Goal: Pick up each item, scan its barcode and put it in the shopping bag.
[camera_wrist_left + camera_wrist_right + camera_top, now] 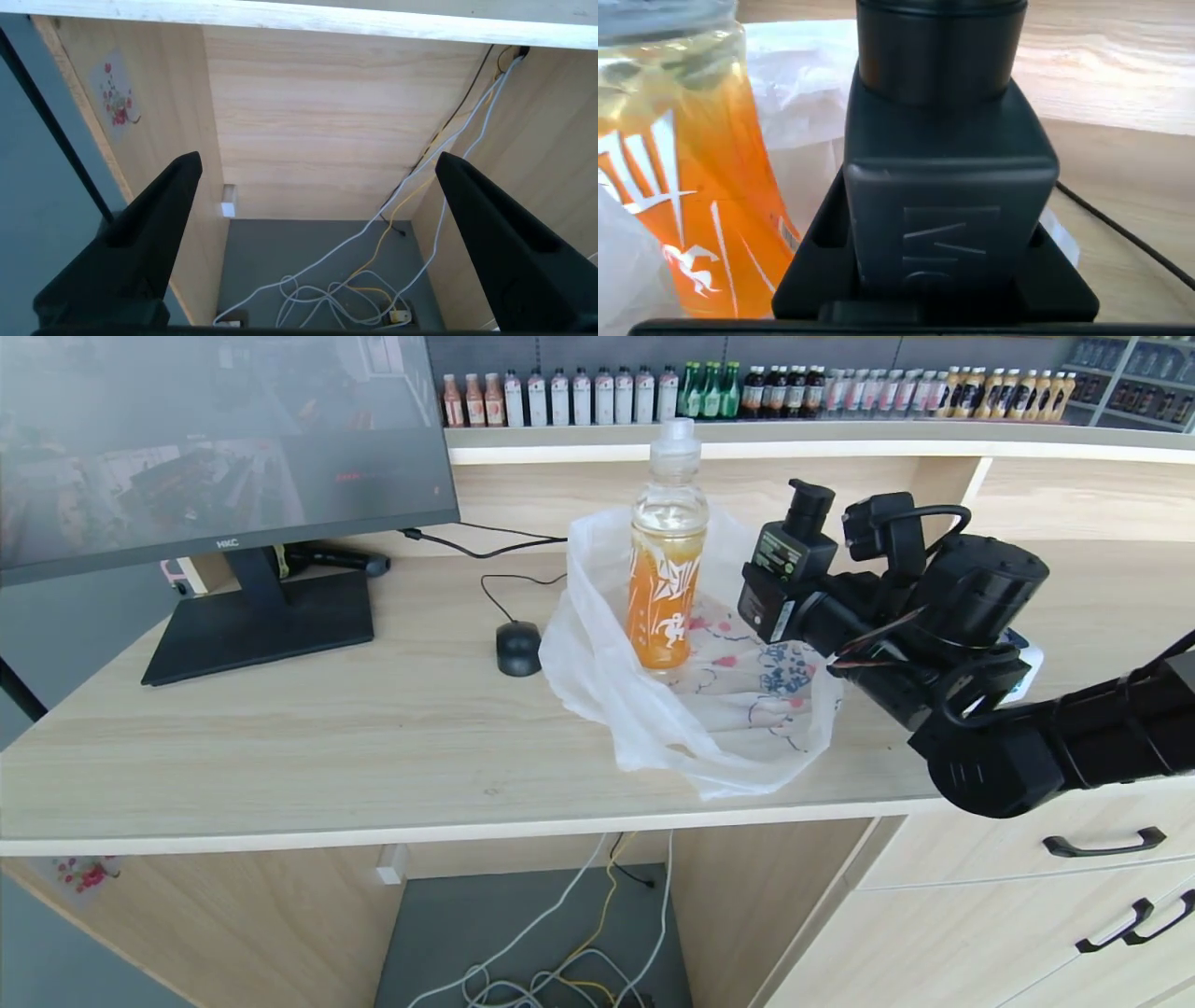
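Observation:
A clear bottle (666, 569) with an orange label and a white cap stands upright on the white plastic shopping bag (747, 728), which lies crumpled on the wooden counter (327, 747). Just right of the bottle, my right gripper (780, 607) is shut on a black pump bottle (789, 555). In the right wrist view the pump bottle sits close beside the clear one, with the bag (803, 84) behind. My left gripper (318, 163) hangs open below the counter, nothing between its fingers (140, 243).
A monitor (215, 439) on a black stand is at the back left, with a black mouse (518, 647) left of the bag. Loose cables (560, 952) lie under the counter. Drawers (1102, 845) are at the lower right. A shelf of bottles (747, 392) runs behind.

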